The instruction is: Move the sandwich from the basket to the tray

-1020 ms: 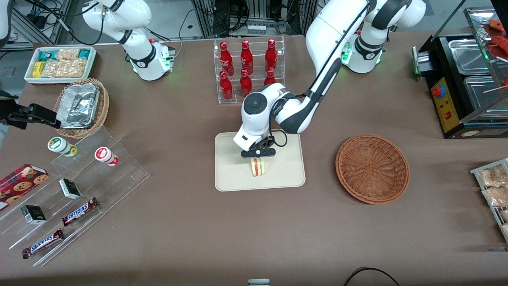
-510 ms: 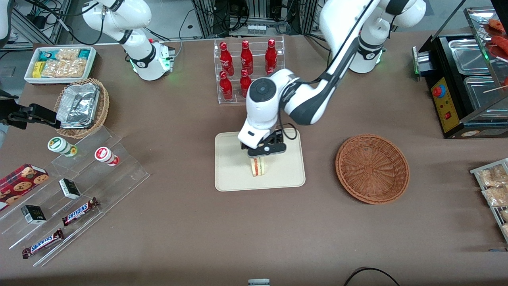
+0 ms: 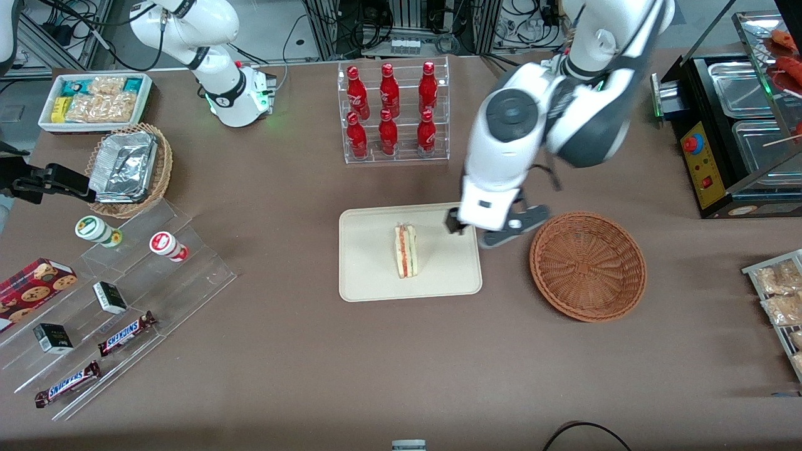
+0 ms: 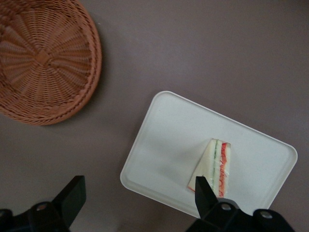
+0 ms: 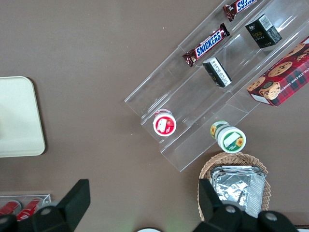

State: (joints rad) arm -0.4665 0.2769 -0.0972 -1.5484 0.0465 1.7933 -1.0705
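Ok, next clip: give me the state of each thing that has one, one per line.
sandwich: standing on its edge on the tray, released.
tray: holds only the sandwich.
basket: empty, upright on the table.
gripper: open, empty, raised between tray and basket.
bottle rack: holds six red bottles, all upright.

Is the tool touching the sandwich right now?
Apart. In the front view the open tool hangs past the tray edge, bare tray between it and the sandwich.

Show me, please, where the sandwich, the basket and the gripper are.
sandwich (image 3: 406, 251): front view, on its striped cut edge.
basket (image 3: 588, 266): front view, on its woven floor.
gripper (image 3: 481, 233): front view, midway between its open fingertips, above the tray's (image 3: 369, 279) edge.
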